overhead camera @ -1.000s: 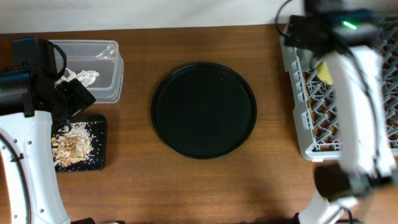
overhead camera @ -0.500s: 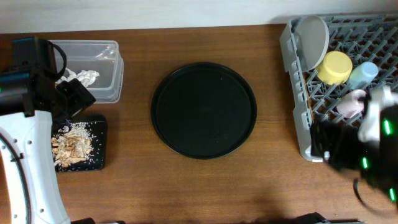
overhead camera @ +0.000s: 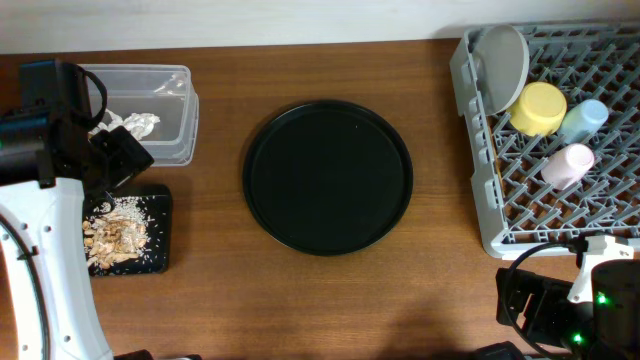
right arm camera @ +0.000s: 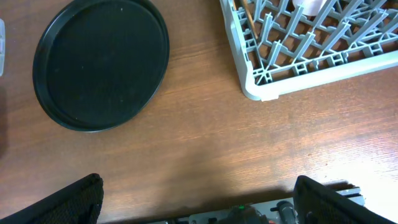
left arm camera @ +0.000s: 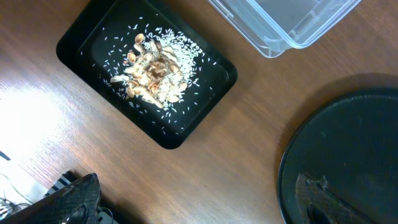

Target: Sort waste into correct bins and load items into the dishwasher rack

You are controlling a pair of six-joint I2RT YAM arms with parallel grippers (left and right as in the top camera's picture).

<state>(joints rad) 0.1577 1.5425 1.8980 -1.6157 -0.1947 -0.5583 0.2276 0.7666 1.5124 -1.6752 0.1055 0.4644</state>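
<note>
The grey rack (overhead camera: pixel 490 215) at the right holds the grey-green plate (overhead camera: pixel 500 58) on edge, the yellow bowl (overhead camera: pixel 540 107), the light blue cup (overhead camera: pixel 584 119) and the pink cup (overhead camera: pixel 566 165). The clear tub (overhead camera: pixel 172 112) at the far left holds the white napkin (overhead camera: pixel 137 125). The flat black tray (overhead camera: pixel 160 245) in front of it holds the food scraps (overhead camera: pixel 115 232). My left gripper (left arm camera: pixel 196 208) is open and empty above the table, right of that tray (left arm camera: pixel 205 106). My right gripper (right arm camera: pixel 199 208) is open and empty at the front edge. I cannot make out the wrapper or the chopsticks.
A large round black tray (overhead camera: pixel 328 177) lies mid-table, and shows in the left wrist view (left arm camera: pixel 348 155) and the right wrist view (right arm camera: pixel 99 62). The rack's front corner (right arm camera: pixel 261 90) is close to my right gripper. The right arm's base (overhead camera: pixel 570 310) is at bottom right.
My right arm has swung from above the rack back to the front right edge of the table, uncovering the dishes in the rack. The left arm has not moved.
</note>
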